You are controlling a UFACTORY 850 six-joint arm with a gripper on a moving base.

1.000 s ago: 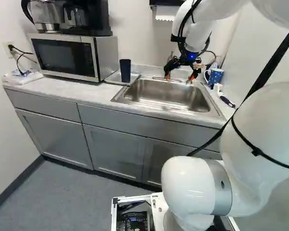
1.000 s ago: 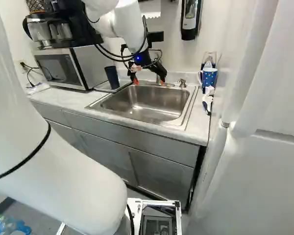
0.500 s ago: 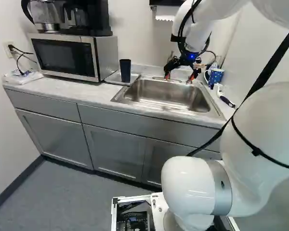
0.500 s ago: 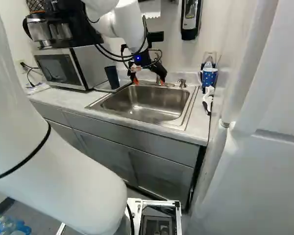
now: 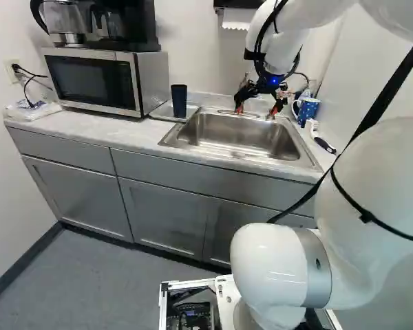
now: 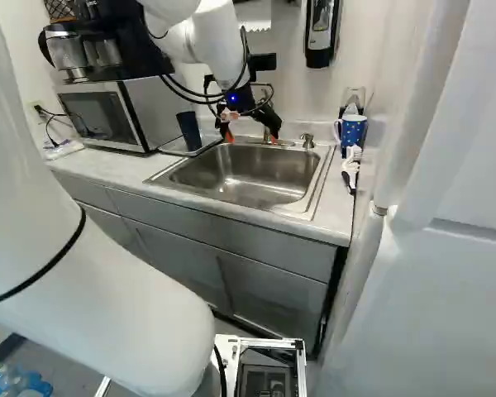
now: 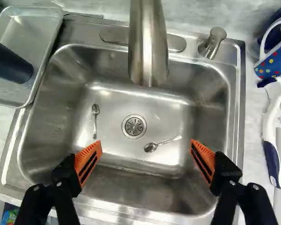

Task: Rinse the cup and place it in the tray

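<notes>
Cup (image 5: pixel 179 101) Upright in Tray (image 7: pixel 30 28), Pincer (image 5: pixel 257 110) Spread Over Sink (image 7: pixel 126 190)

Read the clock from the drain, with the faucet at twelve.

Nearest, toward six o'clock, is the white arm (image 6: pixel 91 273), reaching forward over the grey cabinets (image 5: pixel 164 210) and the pale counter (image 5: pixel 89 134). At its far end the pincer hangs above the sink, its two fingers wide apart, one with its orange pad (image 7: pixel 89 160) toward eight o'clock, the other toward four. Nothing is held between them.

Below, in the basin, lie two small spoons: one (image 7: pixel 151 147) at four o'clock, the other (image 7: pixel 95 110) at nine, each just beside the round drain (image 7: pixel 134 126). At three, on the counter beside the sink, lies a white and dark blue brush (image 7: pixel 271 122).

Farther back, the faucet (image 7: pixel 148 47) reaches over the basin from twelve, and a metal handle (image 7: pixel 213 42) sits between one and two. At two stands a spotted blue mug (image 6: pixel 352 131). The dark cup is at ten, standing in the metal tray beside the basin, well apart from the fingers.

Past the tray, between nine and ten, is the microwave (image 5: pixel 93 79), carrying a coffee maker (image 5: pixel 127 24). On the wall behind, toward one, hangs a dispenser (image 6: pixel 321 33).
</notes>
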